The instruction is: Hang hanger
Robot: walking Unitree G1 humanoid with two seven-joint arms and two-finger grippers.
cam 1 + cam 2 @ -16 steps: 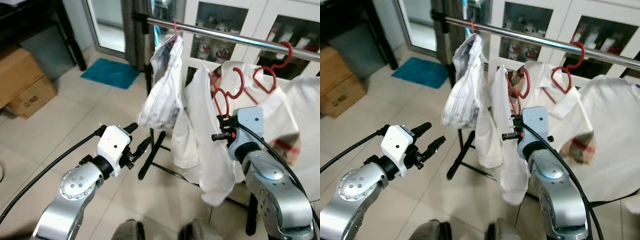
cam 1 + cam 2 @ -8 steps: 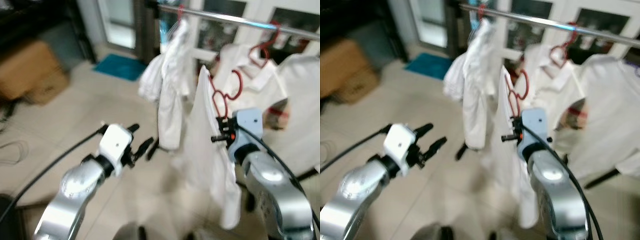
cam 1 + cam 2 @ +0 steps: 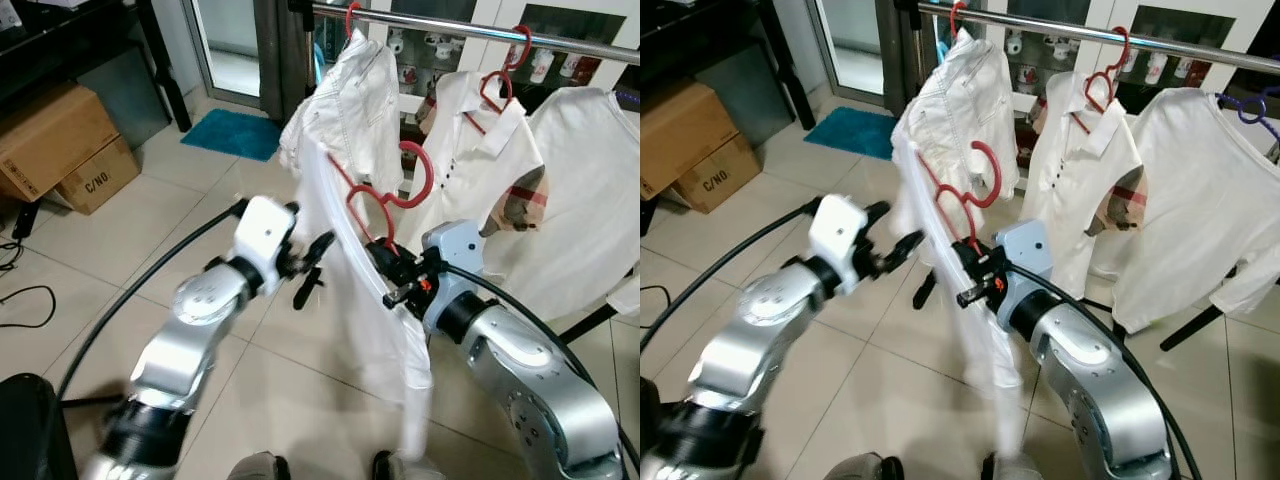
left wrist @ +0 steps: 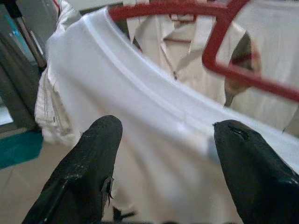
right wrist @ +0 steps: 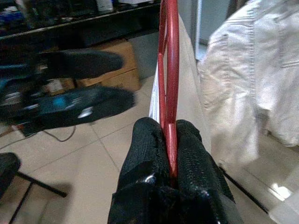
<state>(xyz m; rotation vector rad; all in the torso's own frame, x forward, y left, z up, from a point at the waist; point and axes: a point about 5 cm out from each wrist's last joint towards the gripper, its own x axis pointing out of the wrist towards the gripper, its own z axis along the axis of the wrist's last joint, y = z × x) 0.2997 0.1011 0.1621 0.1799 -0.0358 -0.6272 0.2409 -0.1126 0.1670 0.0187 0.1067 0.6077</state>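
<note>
Item: red hanger (image 3: 378,195), carrying a white shirt (image 3: 375,330), pinched between my right gripper (image 5: 169,140) fingers below the rail (image 3: 480,27), hook free, so I can lift it on. My left gripper (image 4: 163,158), fingers spread, sits just left of the shirt, likely to steady it. Right wrist view shows the pinch on the hanger's wire; head views show the rail and hung shirts (image 3: 1180,190).
</note>
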